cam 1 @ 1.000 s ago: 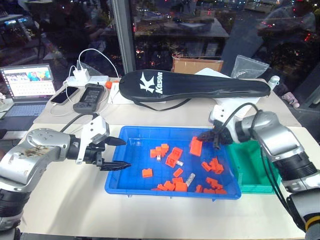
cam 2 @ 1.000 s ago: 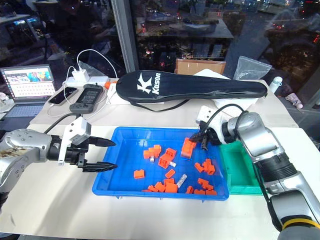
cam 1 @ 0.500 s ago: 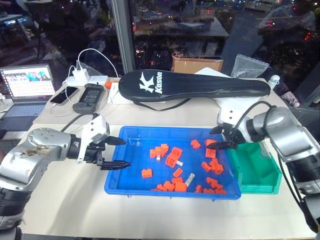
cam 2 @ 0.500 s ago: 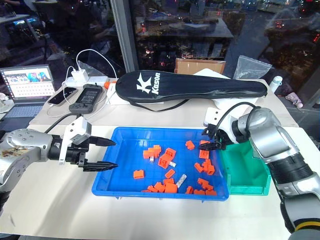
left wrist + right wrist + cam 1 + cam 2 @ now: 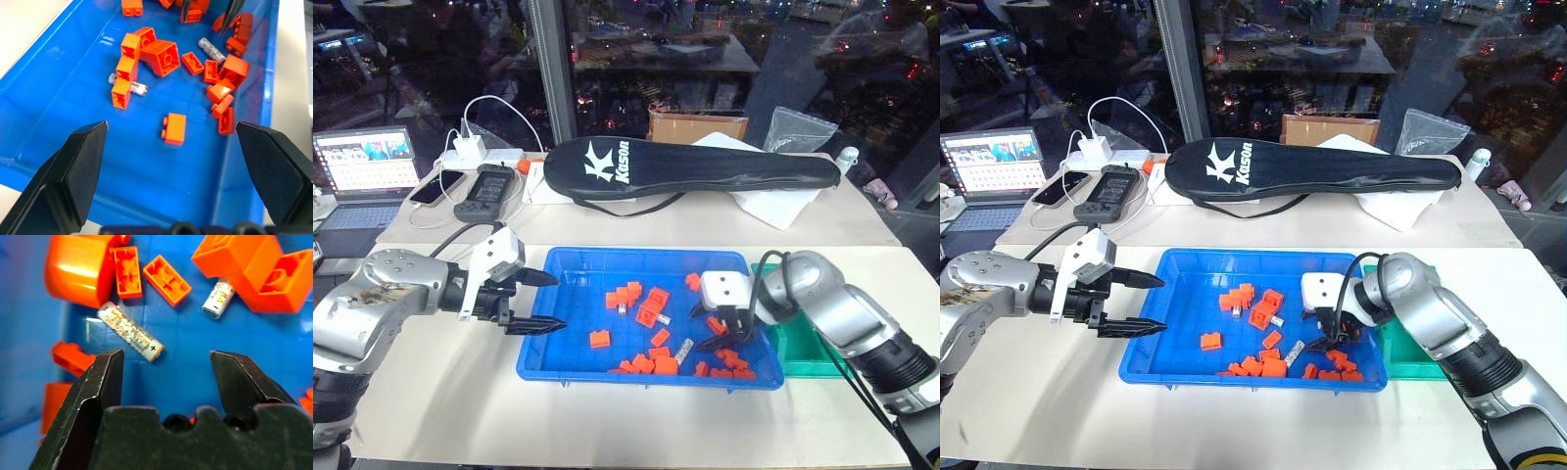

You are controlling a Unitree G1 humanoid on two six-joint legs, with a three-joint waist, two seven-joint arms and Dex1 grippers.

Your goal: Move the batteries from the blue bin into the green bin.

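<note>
Three batteries (image 5: 129, 331) are lying loose in the blue bin (image 5: 570, 338); R gripper (image 5: 722, 333) is hanging wide open & empty over one at 6 o'clock, prob. lining up a grab, L gripper (image 5: 540, 301) is idling open at 9 o'clock.

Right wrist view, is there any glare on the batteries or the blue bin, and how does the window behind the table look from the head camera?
Right wrist view: a white highlight on the battery and a pale sheen on the blue bin floor beside it. Left wrist view: soft sheen streaks on the bin floor. Left eye view: the window is dark, with scattered lights.

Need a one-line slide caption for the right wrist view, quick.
Open right gripper poised over a battery among orange bricks in the blue bin.
</note>
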